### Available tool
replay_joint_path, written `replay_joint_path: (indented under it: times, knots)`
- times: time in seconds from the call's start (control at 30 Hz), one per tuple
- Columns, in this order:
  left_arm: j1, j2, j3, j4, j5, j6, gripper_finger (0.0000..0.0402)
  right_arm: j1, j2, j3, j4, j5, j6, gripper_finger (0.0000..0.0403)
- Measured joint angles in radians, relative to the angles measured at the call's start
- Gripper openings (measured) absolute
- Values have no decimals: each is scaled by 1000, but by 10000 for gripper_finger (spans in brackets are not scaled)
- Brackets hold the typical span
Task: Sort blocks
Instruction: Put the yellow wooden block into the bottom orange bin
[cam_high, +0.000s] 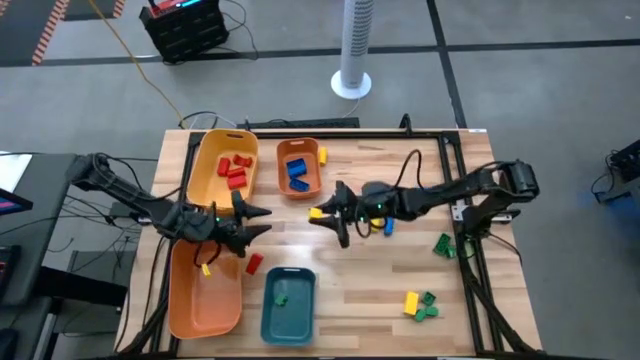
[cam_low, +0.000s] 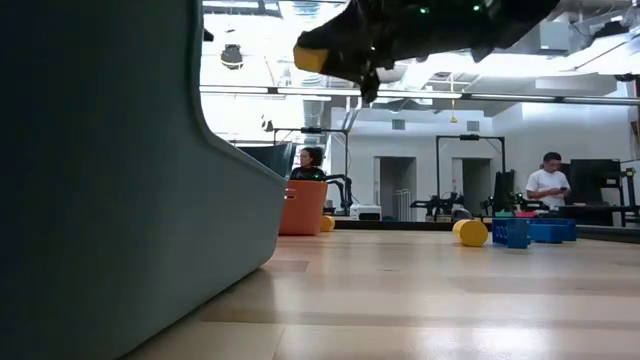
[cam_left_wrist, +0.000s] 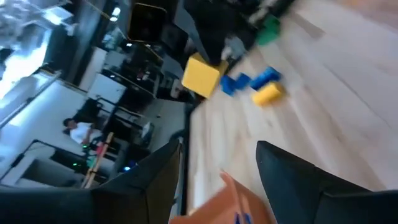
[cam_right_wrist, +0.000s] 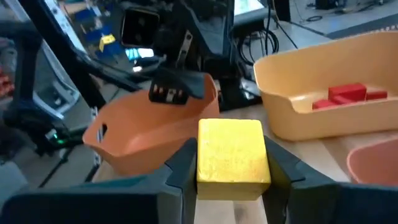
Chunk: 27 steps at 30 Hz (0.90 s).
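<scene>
Fingers of my right gripper press on either side of a yellow block, which sits squarely between them, its flat face toward my wrist and its top edge standing above the fingertips. In the high view that gripper hangs over the middle of the table with the yellow block at its tip, and the low view shows the block lifted well clear of the wood.

Just behind the gripper, under my right arm, lie a few loose blocks in blue and yellow. Farther toward the right edge rests a green block, and near the front right corner a yellow and green cluster.

My left gripper waits over the left side of the table with its fingers spread and nothing between them, just beyond the near orange tray. A red block lies on the wood beside it, and that tray is empty.

Past my held block stands the yellow tray with red blocks in it. In the high view a smaller orange tray beside it holds blue blocks, and the teal tray at the front holds one green block.
</scene>
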Motion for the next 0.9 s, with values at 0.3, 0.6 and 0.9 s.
replay_joint_path:
  times: [0.3,0.6,0.9]
  knots:
    - [184,0,36,69,224,-67,208,-24,0,122,-44,-43,43,133]
    - [235,74,86,144,353,47,208,-45,0,170,-73,-84,97,134]
    - [236,211,178,250,372,152,208,-53,0,176,-75,-136,144,134]
